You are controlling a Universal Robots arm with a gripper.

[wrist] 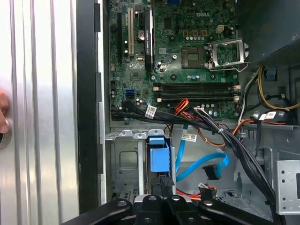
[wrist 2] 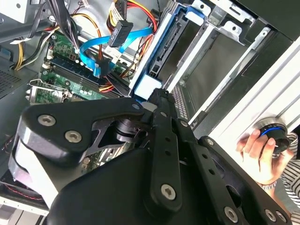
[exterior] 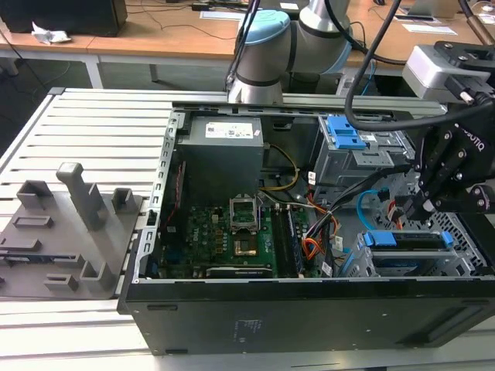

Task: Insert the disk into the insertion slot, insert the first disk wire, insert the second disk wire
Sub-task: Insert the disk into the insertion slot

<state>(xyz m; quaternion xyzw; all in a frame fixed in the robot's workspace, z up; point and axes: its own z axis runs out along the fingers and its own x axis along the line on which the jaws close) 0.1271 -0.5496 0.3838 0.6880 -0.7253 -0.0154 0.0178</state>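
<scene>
While our end effector [wrist: 166,181] is pinched closed on nothing, we find the disk [wrist: 158,154] in the insertion slot [wrist: 123,161] at the computer case [wrist: 86,117] corner, just ahead of the fingertips, long axis pointing away.

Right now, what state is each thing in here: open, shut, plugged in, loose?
Computer case: side panel off.
Disk: standing in the insertion slot.
Gripper: shut, tip just short of the disk's blue bracket.
Light-blue cable: plug hanging free, not connected.
Processor socket: frame lifted, empty.
</scene>
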